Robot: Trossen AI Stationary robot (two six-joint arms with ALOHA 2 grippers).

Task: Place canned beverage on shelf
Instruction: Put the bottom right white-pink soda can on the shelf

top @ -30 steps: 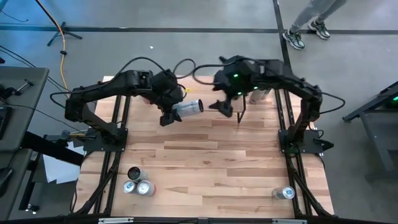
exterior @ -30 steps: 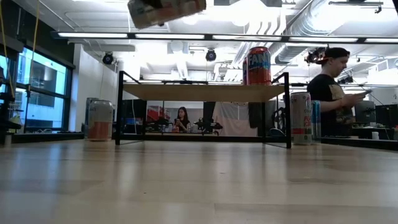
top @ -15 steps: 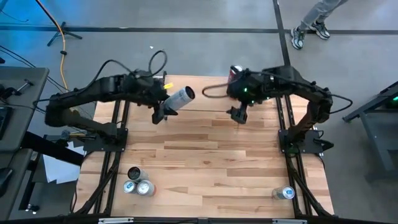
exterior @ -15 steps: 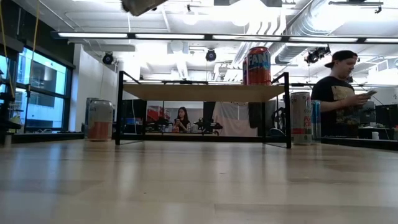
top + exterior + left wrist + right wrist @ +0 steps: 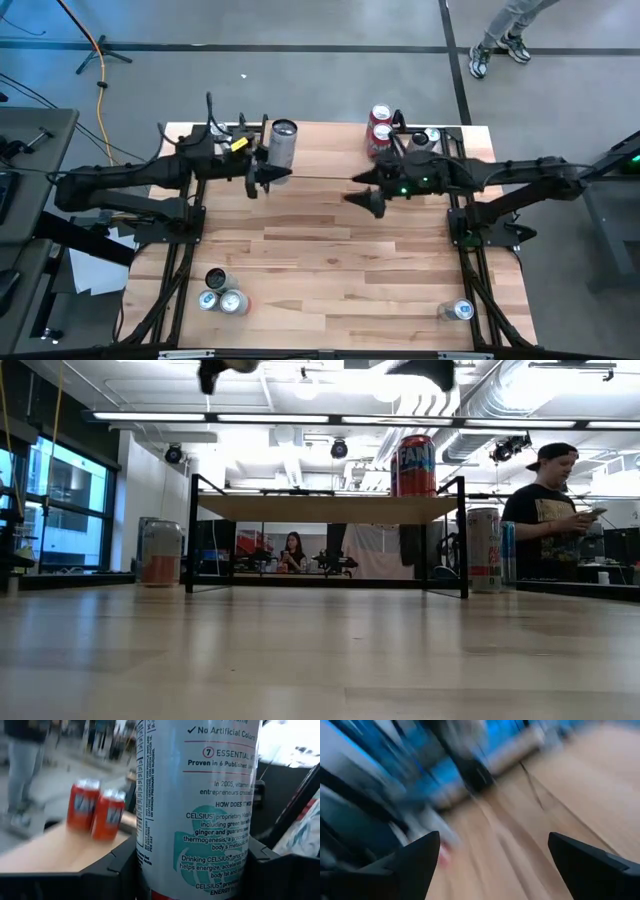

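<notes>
— Where is the tall white-and-teal beverage can (image 5: 283,143)?

— Clamped in the left pincer (image 5: 266,166), above the far-left part of the light wooden desk (image 5: 330,250). Its long axis is upright, silver top facing up.

— And the right pincer (image 5: 362,190)?

— Fingers apart, holding nothing, near mid-desk.

— Do the views differ?

— The left wrist view shows the can's printed label (image 5: 220,820) between dark fingers (image 5: 280,870). The low view shows the wood-topped, black-legged shelf (image 5: 330,508) carrying a red can (image 5: 417,465).

Right hand (image 5: 492,865) fingers (image 5: 417,857) spread wide, empty; wooden tabletop (image 5: 560,785) blurred beyond.
</notes>
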